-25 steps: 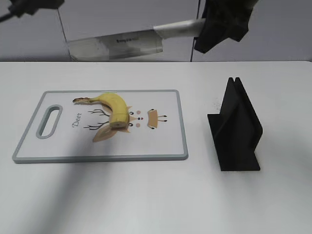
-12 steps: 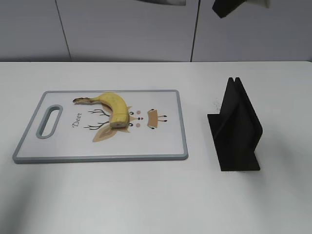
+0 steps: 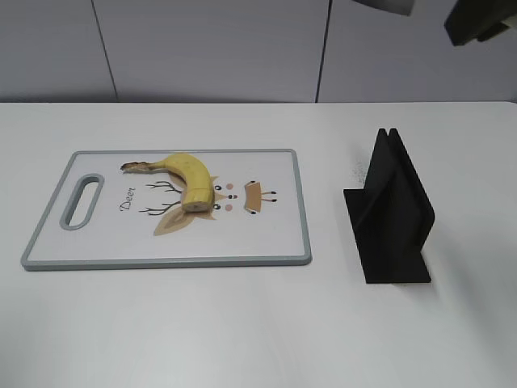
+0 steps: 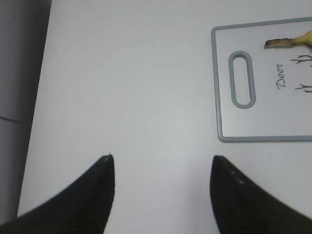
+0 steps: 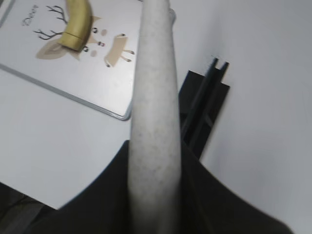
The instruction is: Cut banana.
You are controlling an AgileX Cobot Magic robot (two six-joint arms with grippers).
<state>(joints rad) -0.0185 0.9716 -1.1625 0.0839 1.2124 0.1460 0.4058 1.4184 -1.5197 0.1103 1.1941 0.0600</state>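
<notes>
While one banana lies on one board | right gripper clamps knife handle | left gripper spread.

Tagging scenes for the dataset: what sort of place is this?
Likely a lab tabletop mocked up as a kitchen prep spot, not a real kitchen: a bare white table against plain grey wall panels, with only a cutting board, a banana and a black knife stand.

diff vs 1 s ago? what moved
The right pincer carried the knife up and to the right, partly out of the exterior frame; its grip remains on the handle. The left arm left that view. Banana, cutting board and black stand did not move.
</notes>
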